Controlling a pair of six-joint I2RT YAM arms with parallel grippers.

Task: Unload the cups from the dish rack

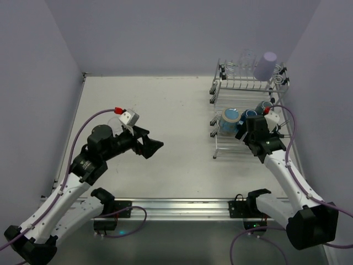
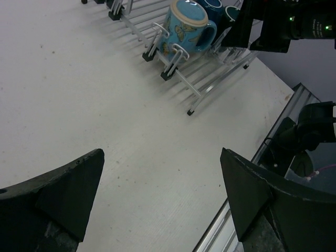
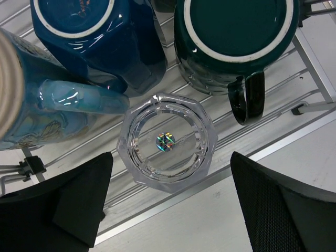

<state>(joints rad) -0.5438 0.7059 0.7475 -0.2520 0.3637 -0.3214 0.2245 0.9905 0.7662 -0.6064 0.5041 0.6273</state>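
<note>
left white-and-black arm point(image 1: 65, 190) bent, wrist aimed right; left black two-finger gripper point(image 1: 150, 146) jaws wide apart; right white-and-black arm point(image 1: 282, 168) extended forward; right black two-finger gripper point(image 1: 249, 134) pointing down, jaws spread

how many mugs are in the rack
3, side by side: light blue mug leftmost, dark blue mug in the middle, teal mug rightmost; more may be hidden.

The dish rack point(image 1: 242, 90) stands at the table's point(image 1: 165, 110) far right, cups point(image 1: 230, 118) on its lower tier.
</note>
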